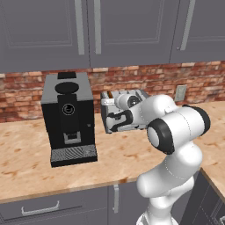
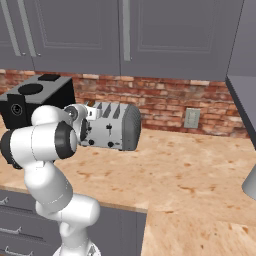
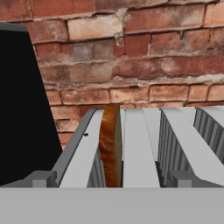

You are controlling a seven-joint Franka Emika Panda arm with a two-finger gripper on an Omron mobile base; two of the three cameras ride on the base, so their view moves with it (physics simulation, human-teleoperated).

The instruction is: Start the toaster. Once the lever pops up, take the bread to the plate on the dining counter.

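Note:
The silver-grey toaster [image 1: 106, 104] [image 2: 117, 125] [image 3: 140, 148] stands on the wall counter against the brick wall, just right of the black coffee machine. The bread [image 3: 110, 144], a tan slice with a brown crust, stands on edge in the toaster's leftmost slot and rises a little above the top. My gripper [image 1: 115, 118] [image 2: 89, 131] is right at the toaster's front face near its top edge, open with nothing in it. Its fingertips are hidden by the hand and toaster. The plate and the dining counter are out of view.
The tall black coffee machine [image 1: 68, 116] [image 2: 30, 100] [image 3: 22, 109] stands close on the toaster's left. Grey cabinets hang above. A wall outlet [image 1: 180, 93] [image 2: 191, 118] sits right of the toaster, above the bare wood-grain counter [image 2: 190, 165].

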